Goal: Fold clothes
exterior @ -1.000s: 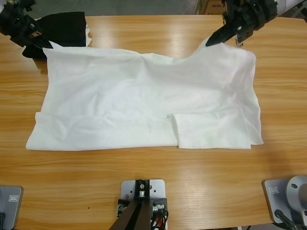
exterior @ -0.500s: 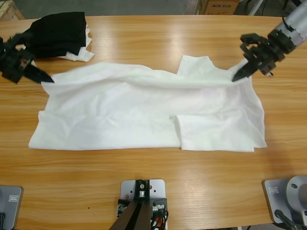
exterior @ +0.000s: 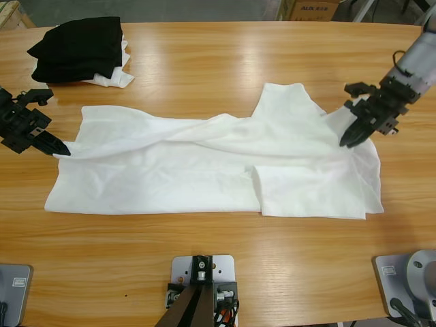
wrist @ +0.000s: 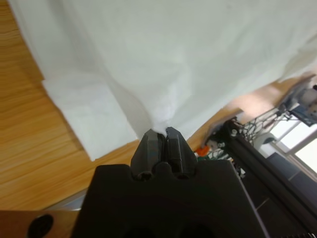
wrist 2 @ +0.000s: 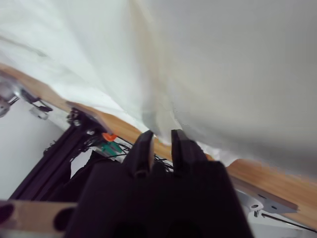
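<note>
The white T-shirt [exterior: 204,174] lies spread and wrinkled across the middle of the wooden table [exterior: 218,272]. Its far edge is drawn toward the front in a loose fold. My left gripper [exterior: 60,148] sits at the shirt's left edge, shut on a pinch of the fabric. In the left wrist view the jaws [wrist: 161,135] clamp the white cloth [wrist: 173,59], which hangs away from them. My right gripper [exterior: 346,140] is at the shirt's right side, starting to open at the cloth's far right corner. In the right wrist view the gripper [wrist 2: 161,138] is slightly open at the white fabric [wrist 2: 223,59].
A small folded black garment [exterior: 76,46] rests on a bit of white cloth [exterior: 116,80] at the table's far left corner. Bare wood runs along the front edge and across the far middle [exterior: 218,61].
Both grippers have moved from the far side toward the front of the table. They have pulled the shirt's far edge with them, so it now folds over the shirt's middle.
</note>
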